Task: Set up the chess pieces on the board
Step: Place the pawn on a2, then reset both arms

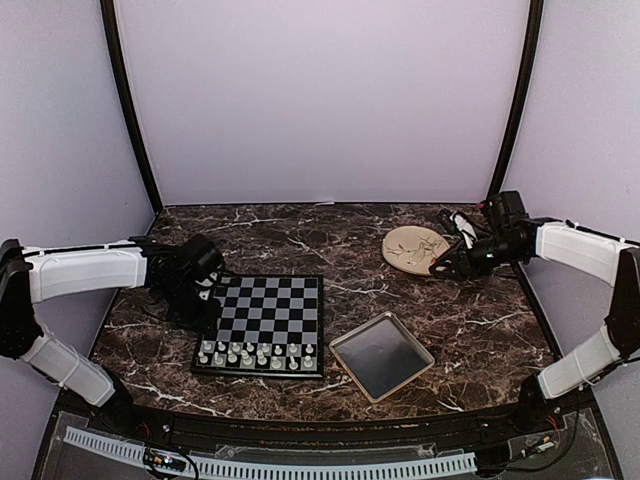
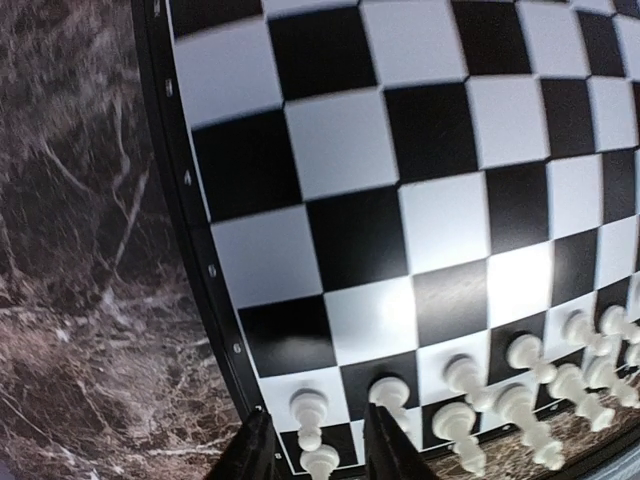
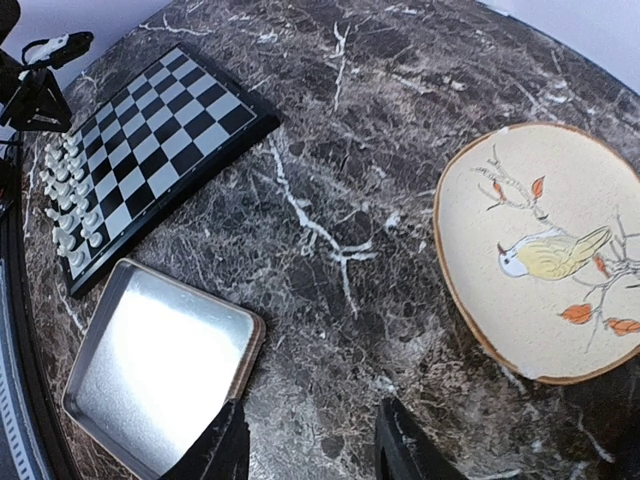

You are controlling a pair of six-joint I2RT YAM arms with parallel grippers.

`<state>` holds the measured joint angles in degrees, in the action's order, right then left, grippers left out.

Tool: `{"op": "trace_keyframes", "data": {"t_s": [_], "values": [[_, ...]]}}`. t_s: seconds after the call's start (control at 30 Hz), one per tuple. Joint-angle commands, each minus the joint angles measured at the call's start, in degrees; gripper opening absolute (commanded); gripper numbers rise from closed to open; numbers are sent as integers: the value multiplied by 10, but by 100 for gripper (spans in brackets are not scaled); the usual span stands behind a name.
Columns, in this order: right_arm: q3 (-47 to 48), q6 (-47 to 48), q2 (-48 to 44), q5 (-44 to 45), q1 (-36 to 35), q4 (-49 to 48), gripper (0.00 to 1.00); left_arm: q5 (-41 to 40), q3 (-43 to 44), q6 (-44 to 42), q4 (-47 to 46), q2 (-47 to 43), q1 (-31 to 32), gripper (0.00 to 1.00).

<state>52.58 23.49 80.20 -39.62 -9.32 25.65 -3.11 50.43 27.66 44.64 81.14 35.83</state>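
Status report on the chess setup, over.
Left gripper open, over corner piece. Right gripper open, empty, by the plate. Chess pieces in two rows on board. Nothing blocking.

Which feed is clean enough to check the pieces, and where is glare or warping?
Left wrist: closest on the pieces, but the board bows heavily and its light squares shine near them; top external: barely warped, pieces tiny and soft; right wrist: sharp, with a bright sheen on the tray, pieces small at the left edge.
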Motion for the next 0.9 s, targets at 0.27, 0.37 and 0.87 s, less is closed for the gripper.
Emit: {"op": "trace_keyframes", "data": {"t_s": [0.27,0.37,0.87], "values": [[201,-78,-76,187,25,53,71,-91,136,-154,-95,-83,-2,48],[205,-149,-100,262,44,18,100,-107,132,-189,-164,-108,-2,57],[187,-260,-160,230,138,-68,100,-205,77,-181,-359,-185,-2,99]]}}
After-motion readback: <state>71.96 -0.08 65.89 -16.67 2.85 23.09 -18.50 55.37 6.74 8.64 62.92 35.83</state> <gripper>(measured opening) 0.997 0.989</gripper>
